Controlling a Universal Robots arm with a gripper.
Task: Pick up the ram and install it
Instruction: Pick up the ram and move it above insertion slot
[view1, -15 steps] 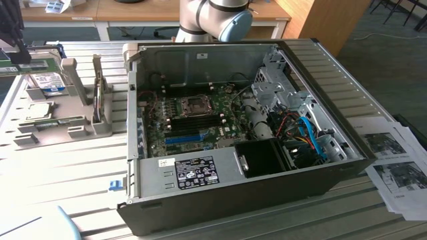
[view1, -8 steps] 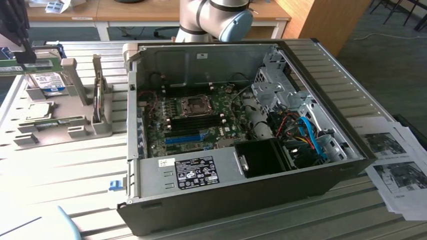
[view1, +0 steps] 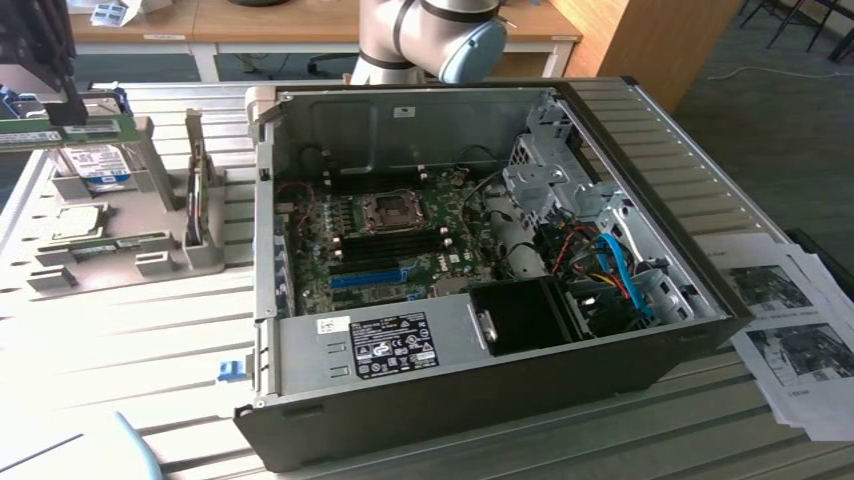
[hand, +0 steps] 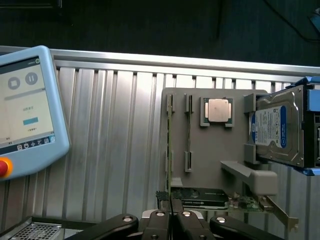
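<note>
Ram, white-labelled, in hand

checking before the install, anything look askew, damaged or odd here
Nothing looks damaged or spilled. The only untidy thing is the printed sheets, fanned askew beside the open case on the exterior view's right. The ram is held in the shut gripper.
</note>
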